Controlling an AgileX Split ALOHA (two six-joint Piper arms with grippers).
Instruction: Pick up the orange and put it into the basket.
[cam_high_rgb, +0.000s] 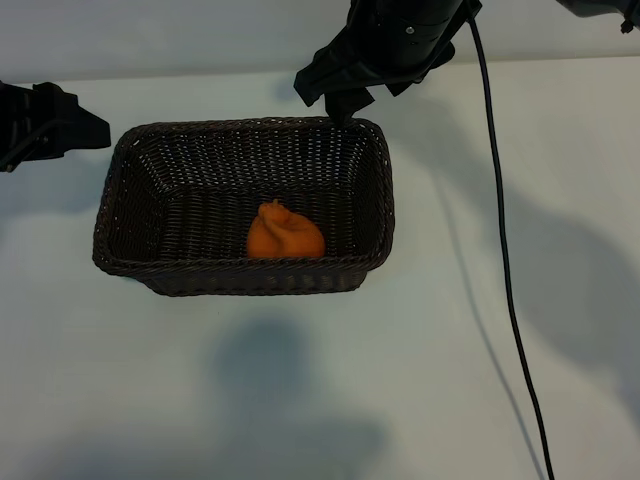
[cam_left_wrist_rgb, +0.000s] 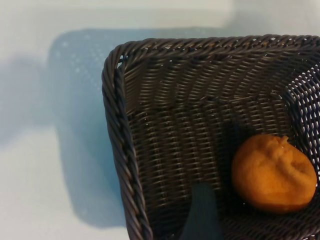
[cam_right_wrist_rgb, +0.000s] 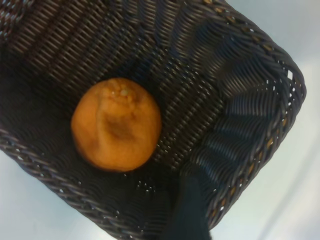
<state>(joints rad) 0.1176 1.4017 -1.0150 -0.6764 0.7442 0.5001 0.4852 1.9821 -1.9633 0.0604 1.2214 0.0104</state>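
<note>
- Fingers on my left gripper (cam_high_rgb: 95, 130), parked just outside the basket (cam_high_rgb: 120, 215) at its left end, stand wide apart and hold nothing; swinging inward, they could clip the rim.
- My orange (cam_high_rgb: 284, 233) sits inside the basket, against the near wall.
- Fingers on my right gripper (cam_high_rgb: 335, 95), over the far rim, gape empty; dropping, they could snag the wicker and drag the basket across the table (cam_high_rgb: 420, 380).

Knobby orange (cam_high_rgb: 284, 234) inside dark wicker basket (cam_high_rgb: 115, 195)
</note>
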